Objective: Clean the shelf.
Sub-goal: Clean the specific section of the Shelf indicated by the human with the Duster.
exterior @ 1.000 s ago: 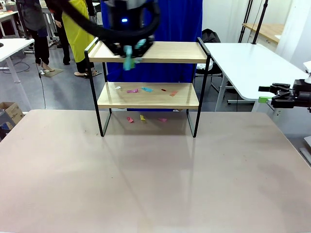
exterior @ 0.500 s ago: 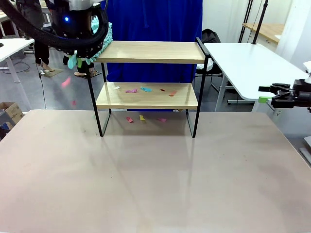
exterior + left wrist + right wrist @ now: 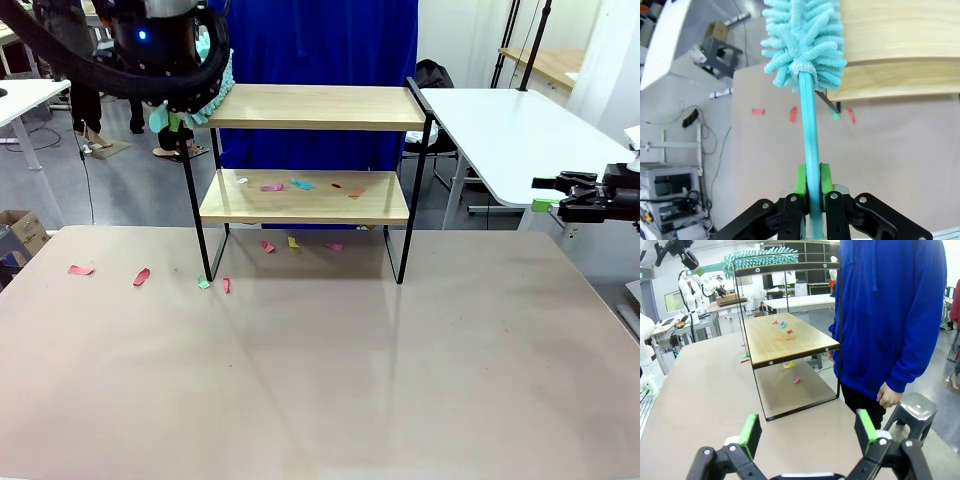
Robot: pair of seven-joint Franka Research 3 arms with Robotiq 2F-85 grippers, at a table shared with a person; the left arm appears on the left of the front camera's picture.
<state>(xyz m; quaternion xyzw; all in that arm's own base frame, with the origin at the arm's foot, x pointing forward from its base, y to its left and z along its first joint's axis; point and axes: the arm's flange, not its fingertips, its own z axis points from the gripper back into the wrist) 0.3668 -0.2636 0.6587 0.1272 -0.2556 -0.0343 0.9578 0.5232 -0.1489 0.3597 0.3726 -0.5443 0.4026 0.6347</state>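
1. The shelf (image 3: 305,105) is standing upright on the far middle part of the table (image 3: 320,380), with its black legs resting on the table top.
2. The left gripper (image 3: 810,180) is clamping the thin handle of a teal duster (image 3: 805,40) between its green pads.
3. The fluffy head of the duster is reaching the left end of the upper board; I cannot tell whether it is touching the wood.
4. Small coloured paper scraps (image 3: 300,184) are lying on the lower board, mostly toward the back.
5. More scraps (image 3: 292,243) are lying on the table under the shelf.
6. Other scraps (image 3: 142,276) are lying on the table to the left of the shelf, two of them just beside its front left leg.
7. The right gripper (image 3: 809,432) is hanging off the right side of the table with its fingers wide apart, holding nothing.
8. A person in a blue hoodie (image 3: 890,315) is standing behind the shelf, near a grey stool (image 3: 912,410).
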